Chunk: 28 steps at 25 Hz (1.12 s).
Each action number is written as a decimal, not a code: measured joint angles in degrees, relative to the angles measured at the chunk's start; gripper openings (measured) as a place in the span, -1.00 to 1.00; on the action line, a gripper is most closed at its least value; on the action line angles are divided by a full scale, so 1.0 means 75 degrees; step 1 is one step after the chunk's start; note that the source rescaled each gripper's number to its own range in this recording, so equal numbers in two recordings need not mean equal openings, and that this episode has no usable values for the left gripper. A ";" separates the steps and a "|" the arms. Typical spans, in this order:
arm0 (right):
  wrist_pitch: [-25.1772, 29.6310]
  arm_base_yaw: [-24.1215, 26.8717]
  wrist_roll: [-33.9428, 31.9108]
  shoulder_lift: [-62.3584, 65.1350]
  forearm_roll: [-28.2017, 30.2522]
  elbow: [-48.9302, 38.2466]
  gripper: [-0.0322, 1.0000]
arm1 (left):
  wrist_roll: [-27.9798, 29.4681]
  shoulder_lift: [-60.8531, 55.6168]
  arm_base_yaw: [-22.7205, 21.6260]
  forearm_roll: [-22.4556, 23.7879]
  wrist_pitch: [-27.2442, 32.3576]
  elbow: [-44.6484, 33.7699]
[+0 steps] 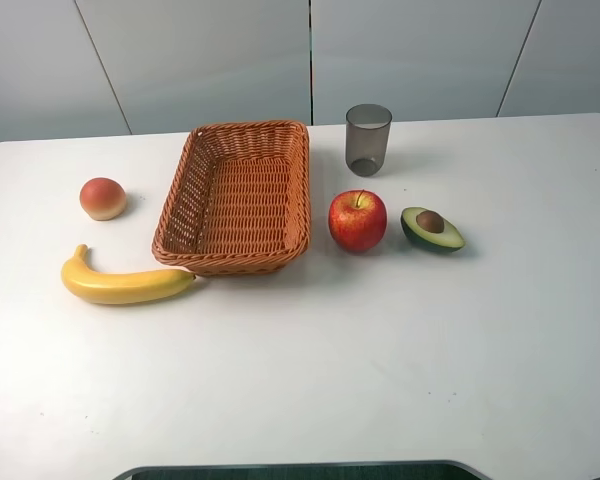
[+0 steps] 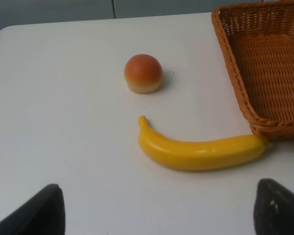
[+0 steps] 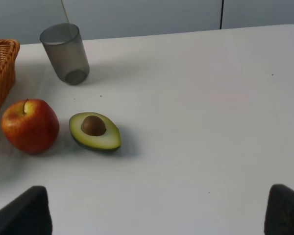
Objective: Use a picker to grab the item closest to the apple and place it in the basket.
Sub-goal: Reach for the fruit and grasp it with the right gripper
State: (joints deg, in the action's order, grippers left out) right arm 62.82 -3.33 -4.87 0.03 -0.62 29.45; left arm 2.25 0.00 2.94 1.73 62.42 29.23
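Observation:
A red apple (image 1: 357, 220) (image 3: 29, 125) stands on the white table just right of the woven basket (image 1: 190, 215) (image 2: 235, 73). Closest to it lies a halved avocado (image 1: 432, 229) (image 3: 94, 130) with its brown pit up, a short gap to the apple's right. My right gripper (image 3: 155, 215) hangs open well back from the avocado, nothing between its dark fingertips (image 3: 24, 213). My left gripper (image 2: 157, 215) is open too, hovering short of the banana (image 2: 201, 152). Neither gripper shows in the exterior high view.
A grey translucent cup (image 1: 368, 139) (image 3: 65, 53) stands behind the apple. A yellow banana (image 1: 125, 284) touches the basket's front left corner. A peach-coloured round fruit (image 1: 102, 198) (image 2: 143, 73) sits left of the basket.

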 joint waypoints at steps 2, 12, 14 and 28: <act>0.0000 0.0000 0.0000 0.0000 0.0000 0.0000 0.67 | 0.0000 0.0000 0.0000 0.0000 0.0000 0.0000; 0.0103 0.0000 0.0000 -0.0014 -0.0002 0.0000 0.67 | 0.0000 0.0000 0.0000 0.0000 0.0000 0.0000; 0.0031 0.0000 0.0000 -0.0380 -0.0002 0.0117 0.67 | 0.0000 0.0000 0.0000 0.0000 0.0000 0.0000; -0.0902 -0.0997 0.0862 -0.6027 -0.0002 0.1814 0.67 | 0.0000 0.0005 0.0000 0.0000 0.0000 0.0000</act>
State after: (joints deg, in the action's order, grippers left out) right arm 56.05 -10.81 1.60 -45.17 -0.64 43.06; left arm 2.25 0.04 2.94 1.73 62.42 29.23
